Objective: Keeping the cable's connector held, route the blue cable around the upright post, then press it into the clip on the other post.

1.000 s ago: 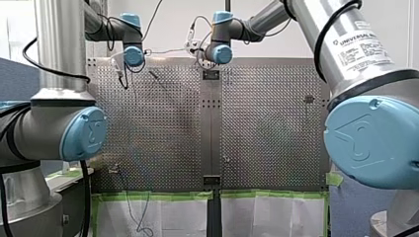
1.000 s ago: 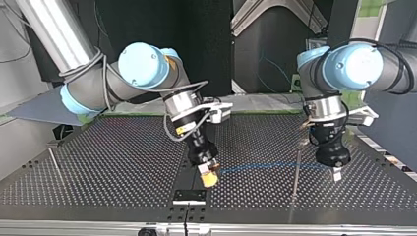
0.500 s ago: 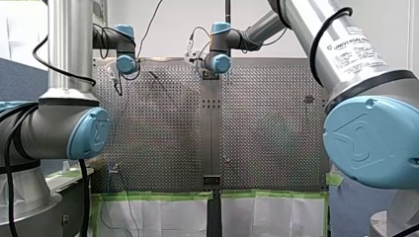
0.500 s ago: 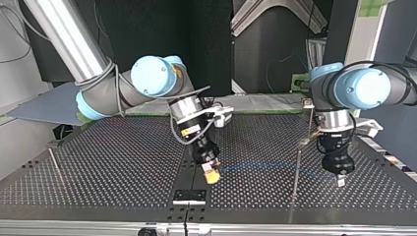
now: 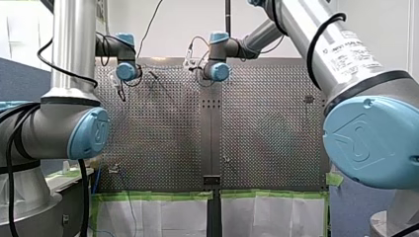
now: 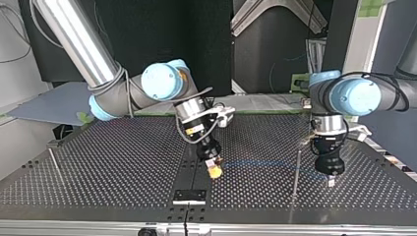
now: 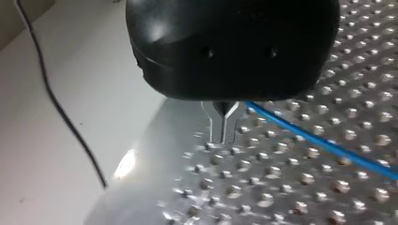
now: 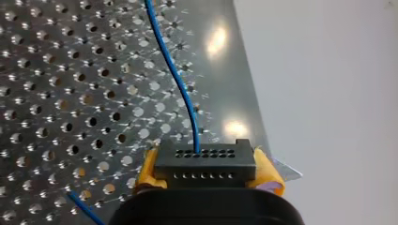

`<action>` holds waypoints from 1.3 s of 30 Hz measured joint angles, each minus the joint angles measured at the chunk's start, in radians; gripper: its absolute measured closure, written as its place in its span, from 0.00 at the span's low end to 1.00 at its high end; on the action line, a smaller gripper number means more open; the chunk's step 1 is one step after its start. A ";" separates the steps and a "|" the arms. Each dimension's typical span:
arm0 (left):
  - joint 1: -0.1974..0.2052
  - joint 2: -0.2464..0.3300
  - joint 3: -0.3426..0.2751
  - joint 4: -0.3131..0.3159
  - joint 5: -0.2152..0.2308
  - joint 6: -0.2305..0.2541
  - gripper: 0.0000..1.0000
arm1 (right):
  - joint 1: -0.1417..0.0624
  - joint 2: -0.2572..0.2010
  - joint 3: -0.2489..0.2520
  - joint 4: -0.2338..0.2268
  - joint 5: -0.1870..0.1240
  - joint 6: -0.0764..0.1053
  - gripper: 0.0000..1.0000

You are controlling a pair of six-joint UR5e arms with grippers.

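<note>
My right claw (image 6: pixel 214 170) hangs tilted over the middle of the grey perforated metal table (image 6: pixel 108 162). Its yellow pads (image 8: pixel 146 171) are clamped on the two ends of a black rectangular plastic connector (image 8: pixel 204 164) with rows of small holes in its face. The thin blue cable (image 8: pixel 180 89) leaves one of those holes and runs away ahead of the claw over the table. In the top view the blue cable stretches level from the connector toward the view's right, past a thin upright metal post (image 6: pixel 296 174), to my left claw (image 6: pixel 332 181). That claw points straight down just beside the post, on the view's right of it; I cannot tell on which side of the post the cable passes. In the left wrist view the left claw's two slim metal fingers (image 7: pixel 213 124) are drawn together with only a narrow slit between them, their tips close above the table near its plain margin. The cable meets them high up, by the black body, and slants off across the holes; whether it is pinched between them I cannot tell. A second thin metal post (image 6: pixel 54 164) stands at the top view's left, well apart from both claws and from the cable. A small black plate (image 6: pixel 189 195) lies on the table nearer the top view's camera than my right claw.
</note>
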 joint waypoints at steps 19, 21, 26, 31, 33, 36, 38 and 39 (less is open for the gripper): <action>-0.024 -0.126 0.001 0.022 0.033 -0.001 1.00 | 0.004 0.097 0.001 0.001 0.004 -0.023 1.00; -0.028 -0.133 0.001 0.021 0.030 -0.001 1.00 | 0.006 0.104 0.001 0.003 0.004 -0.024 1.00; -0.034 -0.140 0.001 0.021 0.017 -0.002 1.00 | 0.008 0.124 0.005 0.011 0.003 -0.029 1.00; -0.040 -0.140 0.001 0.021 0.009 -0.007 1.00 | 0.012 0.160 0.014 0.029 0.010 -0.035 1.00; -0.041 -0.140 0.001 0.021 0.006 -0.015 1.00 | 0.013 0.168 0.021 0.031 0.015 -0.036 1.00; -0.045 -0.140 0.001 0.020 0.004 -0.025 0.90 | 0.013 0.175 0.038 0.029 0.025 -0.036 1.00; -0.047 -0.140 0.001 0.015 0.000 -0.029 0.70 | 0.012 0.178 0.049 0.028 0.028 -0.036 1.00; -0.048 -0.140 0.001 0.010 -0.003 -0.029 0.70 | 0.011 0.179 0.052 0.028 0.028 -0.037 1.00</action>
